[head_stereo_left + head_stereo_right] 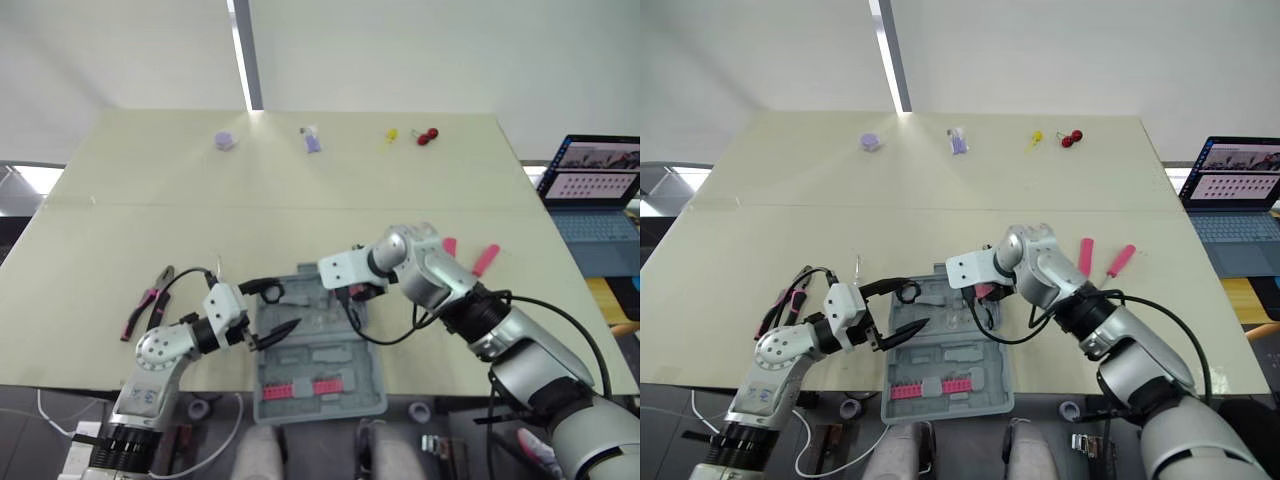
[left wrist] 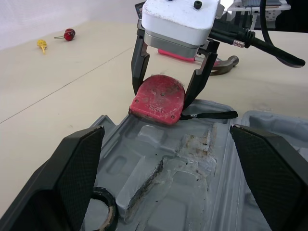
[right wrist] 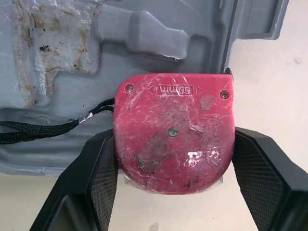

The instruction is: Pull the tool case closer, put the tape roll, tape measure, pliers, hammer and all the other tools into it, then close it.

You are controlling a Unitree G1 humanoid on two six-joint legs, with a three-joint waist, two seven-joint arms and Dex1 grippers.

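At the near edge of the surface (image 1: 120,200) the grey tool case (image 1: 372,380) lies open and close to the robot, so the pulling-in step looks done. The right pincer (image 1: 352,293) is clenched on the red tape measure (image 3: 173,130) and holds it just above the far rim of the case, its black wrist cord trailing over the moulded tray. It has not been let go, so I'd count that tool as half packed. The left pincer (image 1: 910,305) hangs over the left side of the case with its fingers spread wide and nothing between them. Just under it, inside the tray, sits a black ring (image 2: 107,201) that I take for the tape roll, so that one seems to be in. A strip of small pink pieces (image 1: 300,388) lies in the near half of the case.

Plenty is left. The pliers (image 1: 148,303) lie on the surface well to the left of the case. Two pink-handled tools (image 1: 485,260) rest to the right of it, and a hammer head (image 2: 226,63) shows just behind the right pincer, outside the case. A few small things at the far edge may or may not belong. The lid is open, so by my reckoning the job is under halfway.
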